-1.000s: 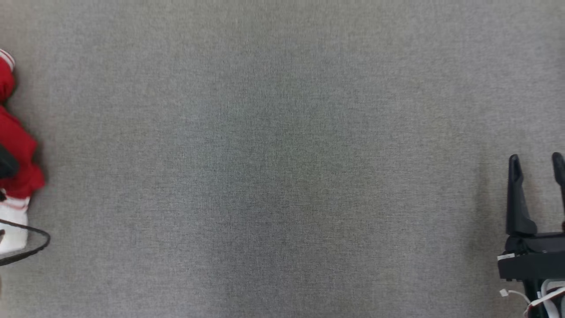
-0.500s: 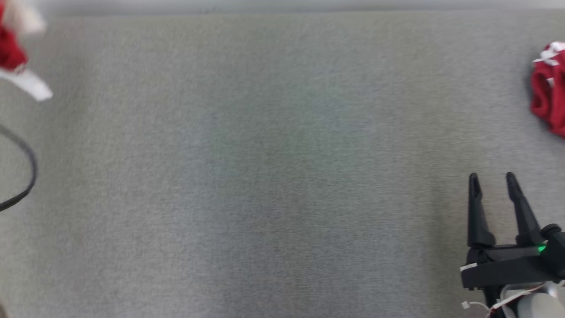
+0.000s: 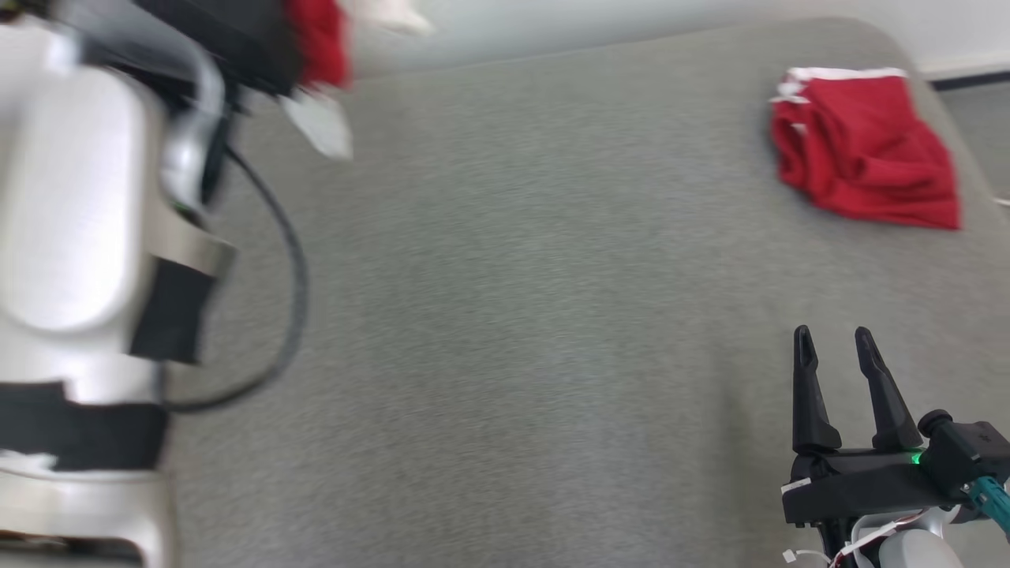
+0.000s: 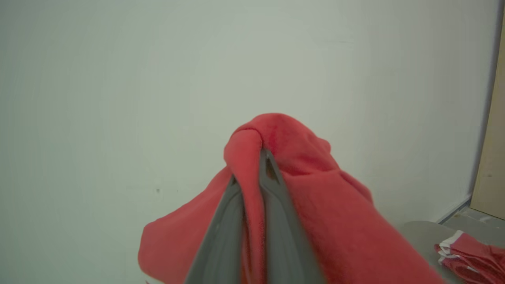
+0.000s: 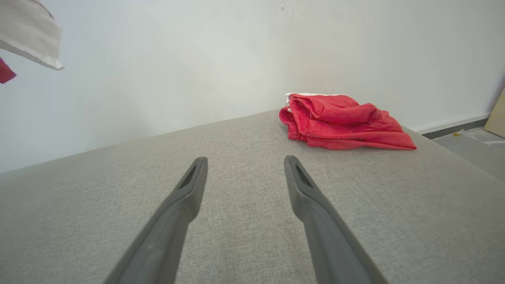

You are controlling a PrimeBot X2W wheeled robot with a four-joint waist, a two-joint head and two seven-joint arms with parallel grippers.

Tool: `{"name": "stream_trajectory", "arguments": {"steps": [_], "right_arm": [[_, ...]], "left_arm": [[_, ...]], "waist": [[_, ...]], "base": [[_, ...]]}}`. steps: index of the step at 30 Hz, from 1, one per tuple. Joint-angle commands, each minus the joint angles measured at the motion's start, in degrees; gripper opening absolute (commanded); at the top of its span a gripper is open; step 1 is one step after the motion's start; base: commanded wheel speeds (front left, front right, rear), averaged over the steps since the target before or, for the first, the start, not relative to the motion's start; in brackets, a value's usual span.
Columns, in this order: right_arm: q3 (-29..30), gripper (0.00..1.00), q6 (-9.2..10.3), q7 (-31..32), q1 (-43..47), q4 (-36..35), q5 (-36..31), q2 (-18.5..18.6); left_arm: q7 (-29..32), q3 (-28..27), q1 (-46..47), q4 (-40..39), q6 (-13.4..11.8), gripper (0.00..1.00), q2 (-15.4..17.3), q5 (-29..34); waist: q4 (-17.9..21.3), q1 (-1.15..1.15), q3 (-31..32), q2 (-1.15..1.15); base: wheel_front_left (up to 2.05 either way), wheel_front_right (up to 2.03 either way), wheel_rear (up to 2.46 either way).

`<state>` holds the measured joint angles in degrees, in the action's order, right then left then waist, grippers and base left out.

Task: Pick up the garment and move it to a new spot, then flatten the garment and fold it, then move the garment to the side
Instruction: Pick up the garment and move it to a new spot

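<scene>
- One garment (image 4: 315,205), red, clamped in the jaws of the left gripper (image 4: 261,157), upper left; lettering hidden in folds.
- One right gripper (image 3: 835,341), lower right, jaws apart.
- One bunched red cloth (image 3: 864,150), upper right.

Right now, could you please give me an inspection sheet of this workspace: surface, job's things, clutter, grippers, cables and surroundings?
Surface: grey woven fabric surface, bare across the middle.
Job's things: red garment with a white panel, bunched, hanging from the left gripper off the surface; lettering not visible.
Clutter: bunched plain red garment with white edge band, lying at the surface's far right.
Grippers: left gripper shut on the garment; right gripper open, empty, over the surface.
Cables: black cable looping beside the pale left forearm.
Surroundings: pale wall behind; grey floor to the right.
</scene>
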<state>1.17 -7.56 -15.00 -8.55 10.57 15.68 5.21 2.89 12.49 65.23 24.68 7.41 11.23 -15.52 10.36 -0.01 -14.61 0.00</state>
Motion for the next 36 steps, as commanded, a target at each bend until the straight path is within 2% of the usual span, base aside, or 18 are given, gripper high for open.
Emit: {"name": "stream_trajectory", "arguments": {"steps": [1,4,9,17,23,24,25,26,32,36], "right_arm": [[0.3,1.00,0.16,-0.2,0.0,0.0,0.6,-0.3],[0.5,1.00,0.16,-0.2,0.5,-0.2,0.6,-0.8],[1.1,1.00,0.16,-0.1,1.2,-0.8,0.7,-1.3],[1.3,1.00,0.15,-0.1,1.2,-1.0,0.5,-1.8],[0.6,1.00,0.16,-0.1,0.4,-0.2,0.2,-1.9],[0.4,1.00,0.16,-0.1,0.4,0.1,0.0,-1.8],[0.3,1.00,0.15,-0.1,0.4,0.2,0.0,-1.7],[0.1,1.00,0.16,-0.1,0.3,0.3,-0.1,-1.6],[0.4,1.00,0.16,-0.1,1.7,0.2,-0.4,-0.4],[0.3,1.00,0.15,-0.1,2.6,0.0,-0.5,0.3]], "left_arm": [[0.1,0.8,-1.6,-0.5,0.0,0.00,-0.9,-0.1],[0.1,2.8,-4.2,-1.3,0.0,0.00,-3.3,-0.7],[-0.9,4.9,-11.0,-2.9,-0.7,0.00,-5.4,-1.8],[-2.5,6.5,-23.6,-3.8,-2.4,0.00,-6.7,-4.4],[-4.2,10.3,-31.8,0.3,-2.6,0.00,-7.7,-5.3],[-4.8,11.7,-33.3,2.2,-2.4,0.13,-7.8,-5.3],[-5.2,12.5,-33.7,2.9,-2.3,0.45,-7.9,-5.0],[-6.0,12.8,-33.7,3.5,-2.2,1.00,-7.9,-5.1],[-13.0,13.0,-32.9,4.1,-2.8,1.00,-8.0,-5.7],[-16.4,11.5,-34.0,2.5,-3.7,1.00,-6.6,-5.0]], "waist": [[5.2,0.01,1.2,0.00],[7.0,0.01,1.0,0.00],[8.1,0.01,0.5,0.00],[7.2,0.01,0.0,0.00],[6.1,0.01,0.2,0.00],[5.6,0.01,0.6,0.00],[5.4,0.01,0.7,0.00],[5.1,0.01,1.1,0.00],[2.2,0.01,4.2,0.00],[-0.2,0.01,6.2,0.00]], "base": [[0.00,0.00,0.00],[0.00,0.00,0.00],[0.00,0.00,0.00],[0.00,0.00,0.00],[0.00,0.00,0.00],[0.00,0.00,0.00],[0.00,0.00,0.00],[0.00,0.00,0.00],[0.00,0.00,0.00],[0.00,0.00,0.00]]}}
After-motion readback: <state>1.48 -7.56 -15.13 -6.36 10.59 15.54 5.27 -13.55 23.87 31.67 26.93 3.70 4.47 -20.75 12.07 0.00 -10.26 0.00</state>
